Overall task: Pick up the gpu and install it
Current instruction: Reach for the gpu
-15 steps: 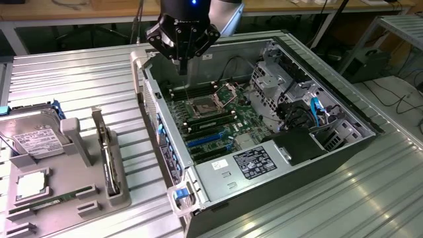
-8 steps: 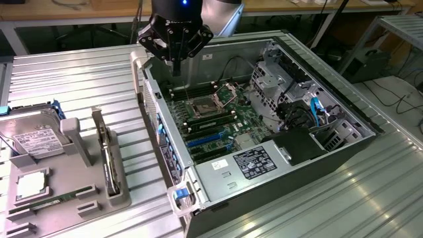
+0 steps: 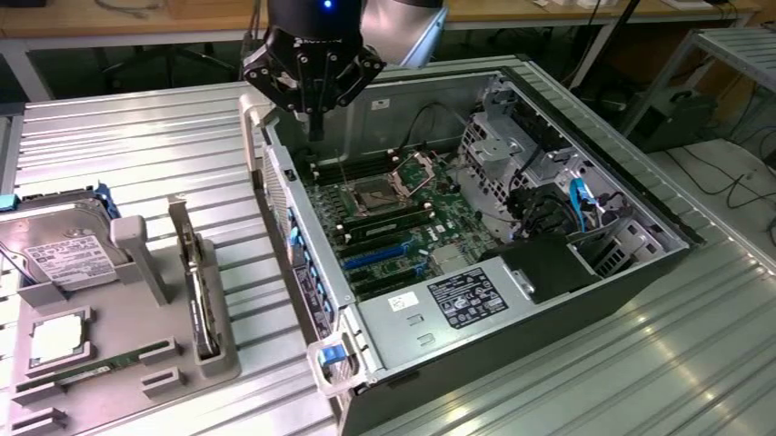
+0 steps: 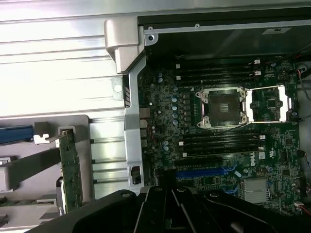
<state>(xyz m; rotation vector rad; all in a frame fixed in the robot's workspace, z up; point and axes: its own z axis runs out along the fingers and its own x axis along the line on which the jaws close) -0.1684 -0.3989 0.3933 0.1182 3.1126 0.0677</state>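
Note:
The gpu stands on edge in a slot of the grey holder tray at the exterior view's left, outside the computer case. In the wrist view the gpu appears edge-on, its metal bracket at one end. My gripper hangs above the far left corner of the open case, well away from the card. Its fingers point down, pressed together, with nothing between them. In the wrist view the gripper looks down on the motherboard, close to the blue expansion slots.
The holder tray also carries a silver hard drive, a processor chip and a green memory stick. Inside the case are the open processor socket, blue slots, drive cages and cables. Ribbed metal table surrounds everything.

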